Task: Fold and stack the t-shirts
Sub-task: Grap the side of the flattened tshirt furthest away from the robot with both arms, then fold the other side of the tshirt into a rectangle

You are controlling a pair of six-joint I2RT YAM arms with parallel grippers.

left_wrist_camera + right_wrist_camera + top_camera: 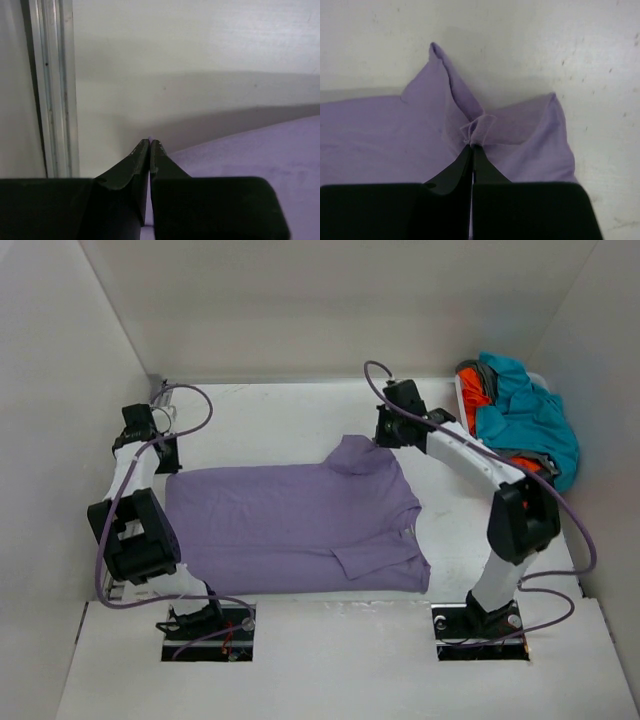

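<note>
The lavender t-shirt (290,525) is spread out with its far edge lifted in the middle of the table. My left gripper (168,462) is at its far left corner, and in the left wrist view it (150,142) is shut with a sliver of lavender cloth (260,150) between the tips. My right gripper (378,443) is at the far right sleeve, and in the right wrist view it (472,146) is shut on a bunched pinch of the lavender shirt (380,135). The teal shirt (525,420), orange shirt (474,390) and dark grey shirt (535,462) are heaped at the back right.
The white mesh basket (462,380) holds the heaped shirts in the back right corner. White walls close in the table on the left, back and right. An aluminium rail (50,90) runs along the left wall beside my left gripper.
</note>
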